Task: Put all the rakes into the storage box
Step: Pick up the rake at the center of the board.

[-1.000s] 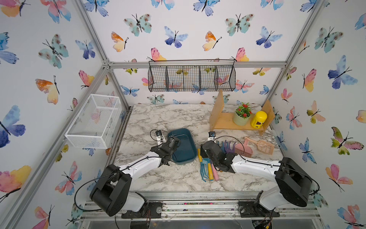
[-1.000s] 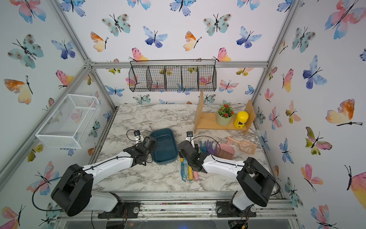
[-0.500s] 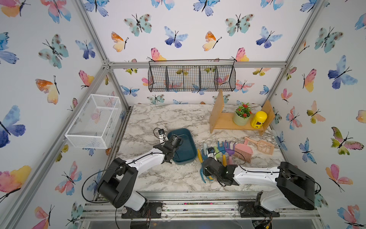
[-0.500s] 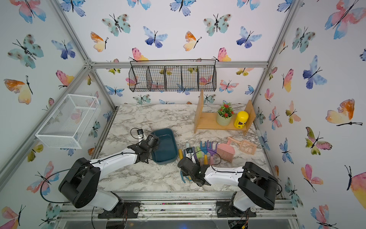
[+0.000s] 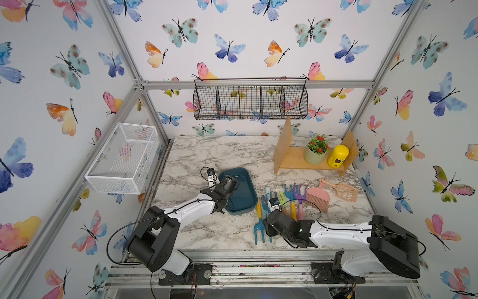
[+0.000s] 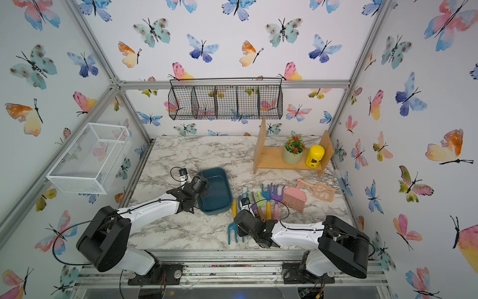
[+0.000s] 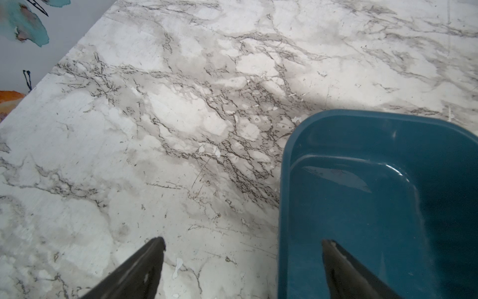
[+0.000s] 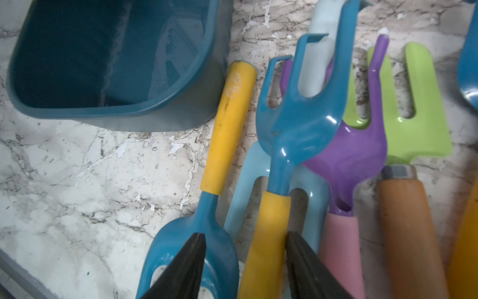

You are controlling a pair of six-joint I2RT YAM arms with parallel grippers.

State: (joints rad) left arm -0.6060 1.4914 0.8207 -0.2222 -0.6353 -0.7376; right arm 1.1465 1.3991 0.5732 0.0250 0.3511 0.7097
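Right wrist: rake [image 8: 292, 124] tines away from tool [image 8: 244, 234]

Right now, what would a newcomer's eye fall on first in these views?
The butterfly wallpaper on the walls, then the heap of bright plastic garden tools beside the dark teal storage box. The right gripper straddles the yellow handle of the blue rake, jaws not yet closed; the left gripper hangs open astride the box's rim.
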